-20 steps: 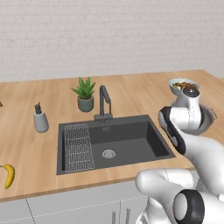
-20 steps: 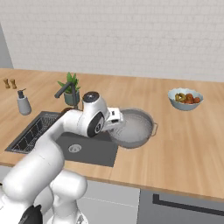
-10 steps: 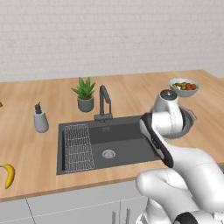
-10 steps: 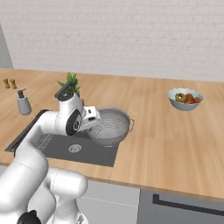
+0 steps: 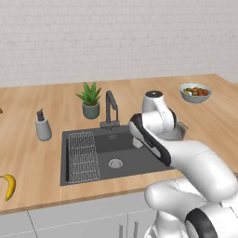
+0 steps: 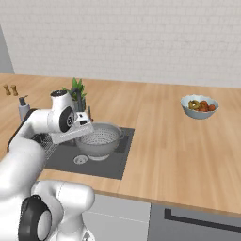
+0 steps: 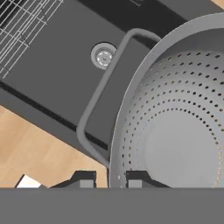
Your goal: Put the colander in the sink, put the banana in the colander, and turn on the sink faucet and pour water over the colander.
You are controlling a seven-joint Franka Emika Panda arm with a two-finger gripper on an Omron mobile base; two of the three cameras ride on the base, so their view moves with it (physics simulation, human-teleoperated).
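From the left base view, the white arm bends over the right side of the sink (image 5: 93,162). The colander (image 5: 179,131) peeks out behind the arm, at the sink's right edge. The wire rack (image 5: 83,155) lies in the left part of the sink, and the round drain (image 5: 115,163) is in the middle. The sink faucet (image 5: 110,109) stands behind the sink, with a small green plant (image 5: 90,99) beside it and a soap bottle (image 5: 43,125) further left. The banana (image 5: 9,185) lies on the desk (image 5: 32,153), well apart from the sink, near the left edge. A bowl of fruit (image 5: 195,92) sits far off on the right.

From the right base view, the colander (image 6: 100,140) hangs over the right part of the sink (image 6: 89,162), above the bottom. The gripper (image 6: 84,133) is at its left rim. The bowl of fruit (image 6: 199,106) sits on the desk (image 6: 164,141) to the right.

In the hand view, the gripper (image 7: 109,179) is closed tight on the rim of the colander (image 7: 175,127). One finger is outside the rim and one is inside. The colander's loop handle sticks out to the left. Below it are the dark sink (image 7: 57,70), the drain (image 7: 103,56) and the wire rack (image 7: 22,22).
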